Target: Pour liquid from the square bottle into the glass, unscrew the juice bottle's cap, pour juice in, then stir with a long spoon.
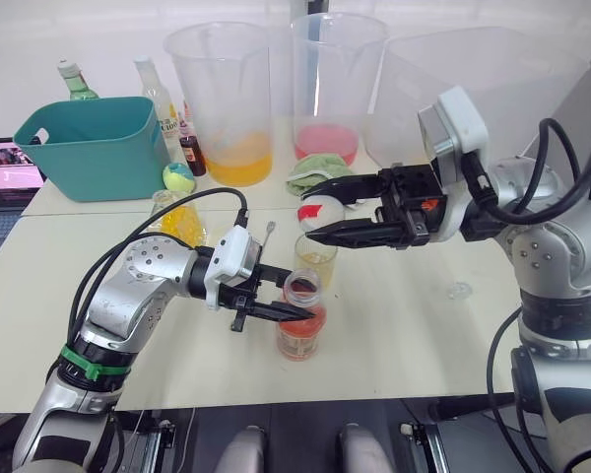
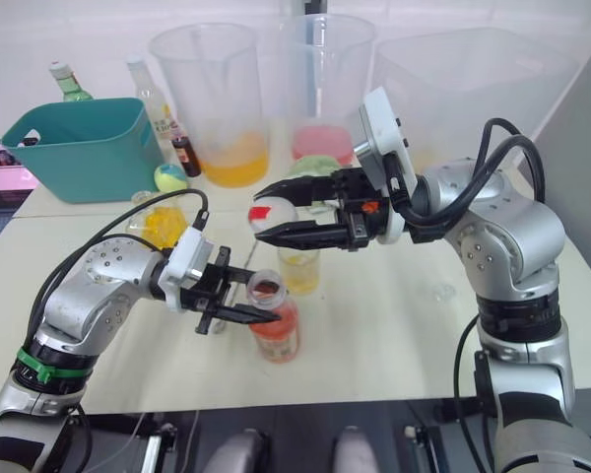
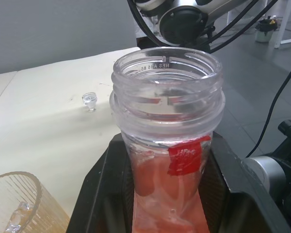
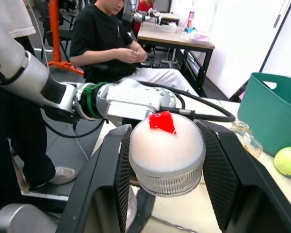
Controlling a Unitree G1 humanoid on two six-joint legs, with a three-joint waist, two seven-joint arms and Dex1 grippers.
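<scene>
My left gripper (image 1: 292, 313) is shut on the juice bottle (image 1: 301, 320), which stands upright on the table with its mouth open and pink juice (image 3: 157, 187) in its lower part. Just behind the bottle stands the glass (image 1: 315, 258), holding yellow liquid. Above the glass, my right gripper (image 1: 320, 213) is shut on the white cap (image 4: 167, 150) with its red mark. The square bottle (image 1: 177, 219) with yellow liquid stands behind my left arm. The thin long spoon (image 1: 270, 233) lies left of the glass.
At the back stand a teal basket (image 1: 98, 148), two big pitchers (image 1: 222, 103), a clear bin (image 1: 483, 89) and several bottles. A ball (image 1: 178, 177) and a green cloth (image 1: 315, 172) lie near them. A small clear stopper (image 1: 460, 291) lies at the right. A person (image 4: 106, 39) sits beyond the table.
</scene>
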